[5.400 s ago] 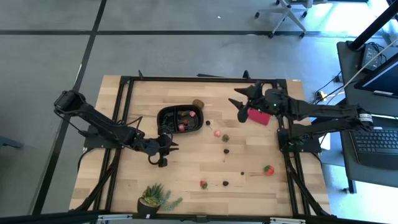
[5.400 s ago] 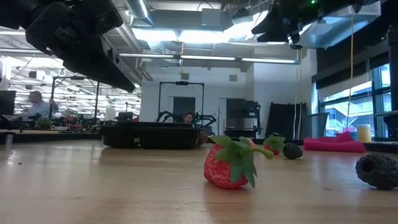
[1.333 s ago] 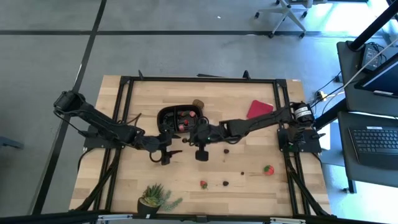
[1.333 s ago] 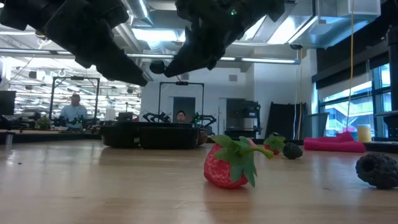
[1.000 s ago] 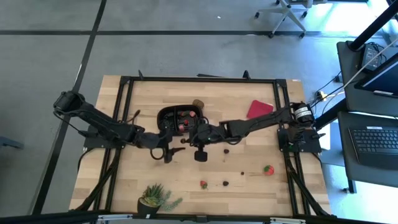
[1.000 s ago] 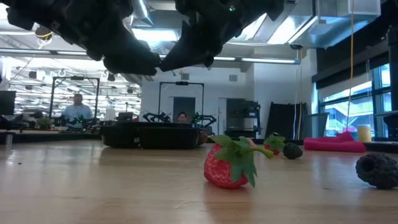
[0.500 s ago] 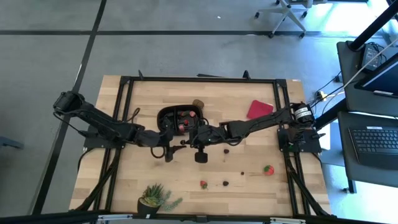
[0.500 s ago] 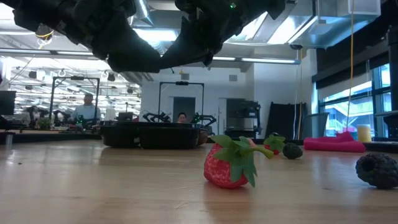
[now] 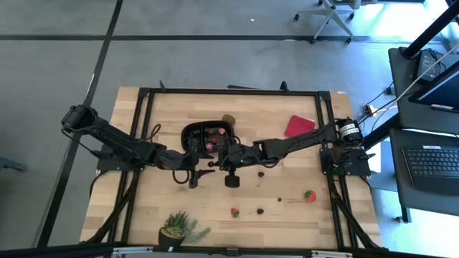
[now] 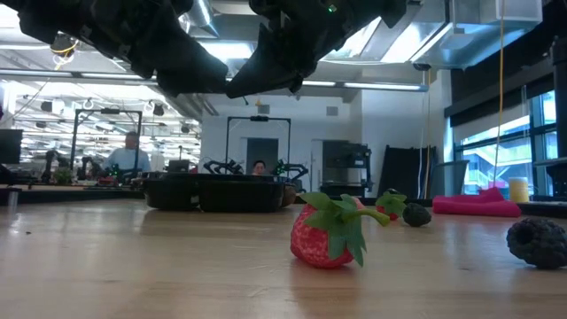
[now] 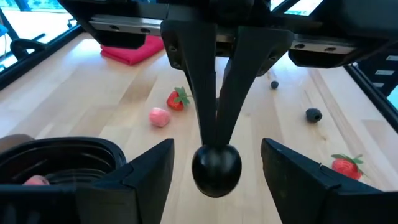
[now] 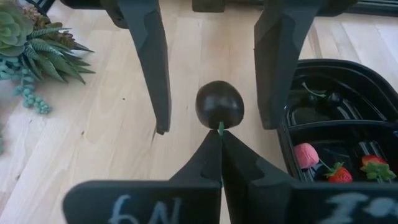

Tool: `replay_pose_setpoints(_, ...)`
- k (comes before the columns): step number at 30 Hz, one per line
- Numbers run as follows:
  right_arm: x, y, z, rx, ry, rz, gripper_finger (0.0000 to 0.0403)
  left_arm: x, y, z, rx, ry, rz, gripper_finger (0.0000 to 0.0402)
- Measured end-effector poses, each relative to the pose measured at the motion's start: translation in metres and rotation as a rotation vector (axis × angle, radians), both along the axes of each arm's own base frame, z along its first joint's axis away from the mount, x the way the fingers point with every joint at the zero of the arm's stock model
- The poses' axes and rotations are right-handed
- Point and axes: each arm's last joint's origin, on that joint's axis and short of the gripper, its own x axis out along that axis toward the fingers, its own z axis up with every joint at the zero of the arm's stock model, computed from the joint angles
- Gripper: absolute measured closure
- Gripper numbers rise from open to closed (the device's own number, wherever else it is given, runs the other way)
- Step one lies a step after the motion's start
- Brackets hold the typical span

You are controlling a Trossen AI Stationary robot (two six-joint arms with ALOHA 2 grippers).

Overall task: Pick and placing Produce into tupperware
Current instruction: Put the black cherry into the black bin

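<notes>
A dark round fruit point(image 12: 219, 104) with a short green stem hangs in the air near the table's middle, just on the near side of the black tupperware point(image 9: 192, 135). My right gripper point(image 12: 219, 134) is shut on it. My left gripper point(image 11: 216, 148) is open; its two fingers point(image 12: 152, 62) stand on either side of the fruit point(image 11: 216, 170) with a gap on each side. The tupperware point(image 12: 348, 78) holds a pink piece and small strawberries. More produce lies on the wood: strawberries point(image 9: 310, 194) point(image 9: 234, 212) and dark berries point(image 9: 259, 211). My right gripper pinches the fruit's green stem point(image 12: 219, 126) between the very ends of its two fingers. The fingers come slanting down from the table's right side. The fruit sticks out beyond the fingertips, lifted clear of the table.
A brown round piece point(image 9: 229, 120) lies by the tupperware's far right corner. A flat red square point(image 9: 299, 126) lies at the far right and a green potted plant point(image 9: 179, 228) stands at the near edge. A black frame point(image 9: 147, 107) borders the wooden table.
My left gripper has edged toward the right gripper and the dark fruit and turned a little. My right gripper has moved across and down and shut on the fruit.
</notes>
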Motion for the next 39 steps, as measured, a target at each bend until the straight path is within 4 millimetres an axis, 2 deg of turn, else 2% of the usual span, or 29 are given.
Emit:
replay_pose_setpoints(24,0.0007,0.0001,0.0010,0.000,-0.013,0.002,0.0403,0.0005,-0.0002,-0.0018,-0.003,0.007,0.010,0.0176)
replay_pose_setpoints(28,0.0007,0.0001,0.0010,0.000,-0.013,0.001,0.0403,0.0005,-0.0002,-0.0018,-0.003,0.007,0.009,0.0205)
replay_pose_setpoints(36,0.0002,0.0000,0.0003,0.001,-0.003,0.000,0.0403,0.0005,-0.0002,-0.0018,0.015,0.009,0.000,0.0290)
replay_pose_setpoints(39,0.0000,0.0000,0.0000,0.001,0.000,-0.001,0.0403,0.0005,-0.0004,-0.0019,0.017,0.011,-0.008,0.0304)
